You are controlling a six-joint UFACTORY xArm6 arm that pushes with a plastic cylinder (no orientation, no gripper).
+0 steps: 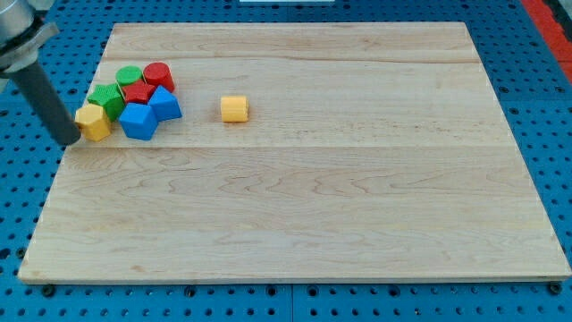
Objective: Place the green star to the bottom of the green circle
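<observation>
My tip (70, 140) sits at the board's left edge, just beside the left side of the yellow block (93, 122); whether it touches that block cannot be determined. I carry no claw, only the dark rod, so nothing is grasped.

The green star (105, 98) lies in the cluster near the top-left corner of the wooden board (313, 206), directly above the yellow block and at the lower left of the green circle (130, 78), touching it.

The red cylinder (159, 75) stands just right of the green circle. The red star (138, 93) lies below these two. Two blue blocks, the larger blue block (138, 121) and the smaller blue block (165, 104), close the cluster's lower right.

A yellow cube (234, 109) stands apart, to the cluster's right.
</observation>
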